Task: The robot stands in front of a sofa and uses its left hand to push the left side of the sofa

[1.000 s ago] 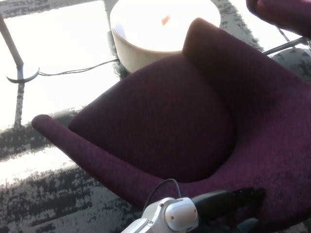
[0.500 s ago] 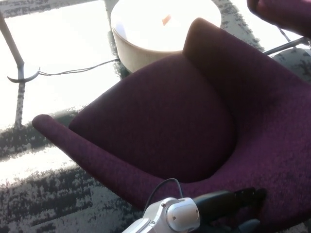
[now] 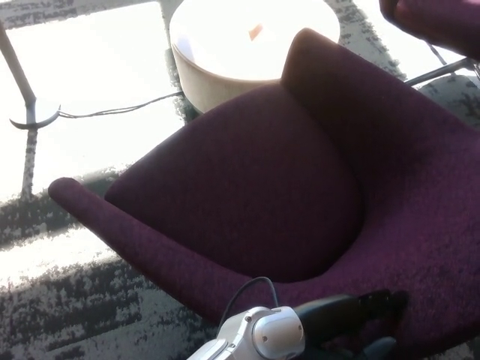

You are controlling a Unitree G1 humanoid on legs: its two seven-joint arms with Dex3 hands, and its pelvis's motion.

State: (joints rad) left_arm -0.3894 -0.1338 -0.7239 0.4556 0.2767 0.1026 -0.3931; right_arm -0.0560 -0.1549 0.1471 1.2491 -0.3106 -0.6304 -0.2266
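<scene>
Purple sofa [image 3: 300, 180] fills most of the view, a deep plum fabric seat sitting on grey patterned carpet [image 3: 67, 307], its low armrest [image 3: 112, 225] running out toward the carpet's left edge. Left hand [image 3: 360, 315] comes in along the bottom edge, black fingers laid against the sofa's near rim, pressed flat on the fabric; they look stretched out rather than curled, gripping nothing. Its silver wrist joint [image 3: 274, 334] sits just behind, a thin black cable [image 3: 244, 289] looping over it. No right hand showing. Beyond the sofa's far edge stands a round cream side table [image 3: 225, 75], one small orange item [image 3: 256, 31] on top, too washed out to identify. A floor cable [image 3: 120, 109] trails across the bright floor to a curved metal stand base [image 3: 30, 112]. No readable writing anywhere
</scene>
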